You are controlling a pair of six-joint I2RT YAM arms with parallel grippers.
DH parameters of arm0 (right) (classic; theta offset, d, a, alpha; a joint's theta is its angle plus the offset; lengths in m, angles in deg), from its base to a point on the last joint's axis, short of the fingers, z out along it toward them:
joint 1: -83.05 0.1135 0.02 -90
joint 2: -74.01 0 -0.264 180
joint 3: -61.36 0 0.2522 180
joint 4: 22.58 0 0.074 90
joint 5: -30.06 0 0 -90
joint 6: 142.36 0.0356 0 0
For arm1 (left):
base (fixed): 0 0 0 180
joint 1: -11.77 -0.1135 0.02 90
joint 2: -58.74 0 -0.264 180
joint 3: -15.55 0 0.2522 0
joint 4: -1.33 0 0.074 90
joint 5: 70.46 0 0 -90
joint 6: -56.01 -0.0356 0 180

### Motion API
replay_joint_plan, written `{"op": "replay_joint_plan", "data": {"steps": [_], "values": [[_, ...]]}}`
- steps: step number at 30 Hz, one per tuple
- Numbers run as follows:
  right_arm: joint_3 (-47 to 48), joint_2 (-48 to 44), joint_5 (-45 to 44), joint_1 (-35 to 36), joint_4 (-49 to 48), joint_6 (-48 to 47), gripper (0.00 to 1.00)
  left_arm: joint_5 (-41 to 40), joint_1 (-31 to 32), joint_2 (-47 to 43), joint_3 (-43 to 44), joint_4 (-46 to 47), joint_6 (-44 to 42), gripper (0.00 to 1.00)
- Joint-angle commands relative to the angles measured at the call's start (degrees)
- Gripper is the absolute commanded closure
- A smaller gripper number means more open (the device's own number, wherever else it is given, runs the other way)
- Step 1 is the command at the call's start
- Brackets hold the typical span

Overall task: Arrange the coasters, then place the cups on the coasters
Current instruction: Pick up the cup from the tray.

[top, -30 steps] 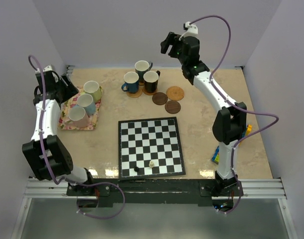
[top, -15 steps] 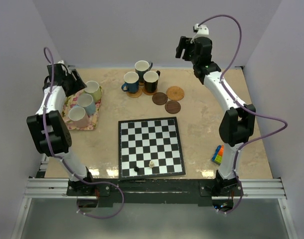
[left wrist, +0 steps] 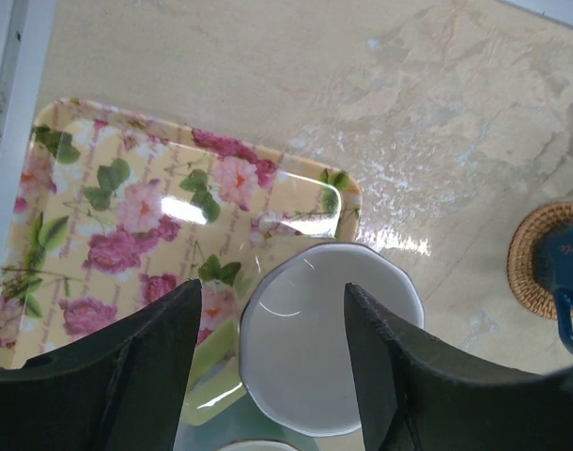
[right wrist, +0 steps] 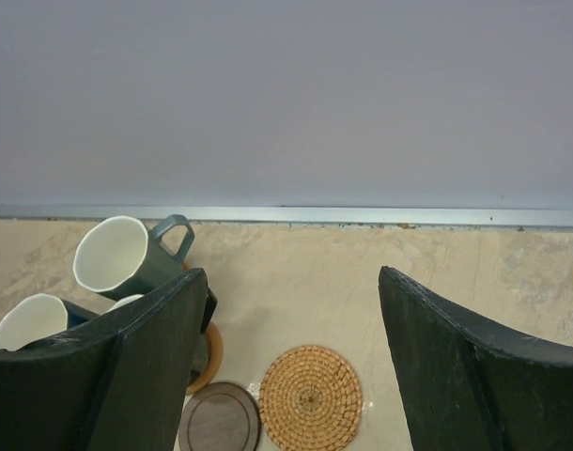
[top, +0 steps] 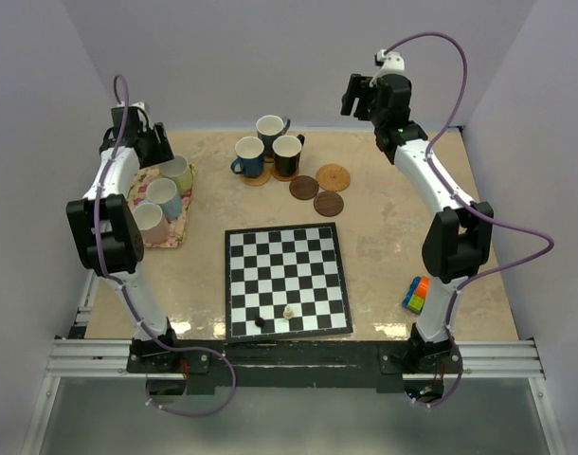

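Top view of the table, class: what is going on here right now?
Two robot arms are setting cups on coasters. The left gripper, open, hovers over the pale green cup on the floral tray; the right gripper, open and empty, hangs raised near three bare coasters. The dark blue cup, teal cup and black cup stand together at the far side; the light blue cup and pink cup wait on the tray.

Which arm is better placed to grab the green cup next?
Left. The left gripper, open, hangs over the green cup on the tray; the right gripper, also open, is across the table near the bare coasters.
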Motion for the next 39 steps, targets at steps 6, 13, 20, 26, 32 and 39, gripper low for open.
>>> {"op": "replay_joint_plan", "data": {"steps": [6, 13, 20, 26, 32, 39], "values": [[-0.6, -3.4, 0.5, -0.1, -1.7, -0.1, 0.23, -5.0, 2.3, 0.3, 0.8, -4.0, -0.6, 0.39], [-0.6, -3.3, 0.7, -0.1, -1.4, -0.1, 0.23, -6.9, 2.5, 1.5, 1.1, -4.9, -2.1, 0.63], [-0.9, -3.8, 0.1, -0.1, -1.1, 0.0, 0.23, -7.5, 2.4, 2.5, 1.4, -4.1, -4.1, 0.91], [-0.5, -4.3, -0.9, -0.2, -0.6, 0.4, 0.23, -5.9, 2.4, 2.6, 2.9, -1.3, -7.4, 1.0], [-0.6, -5.1, -1.9, -0.1, 0.2, 1.3, 0.22, -3.9, 2.2, -1.4, 2.0, 1.6, -11.2, 1.0], [-1.1, -5.5, -1.5, -0.1, 0.2, 2.4, 0.23, -3.8, 2.2, -9.1, 0.7, 8.7, -9.8, 1.0]]}}
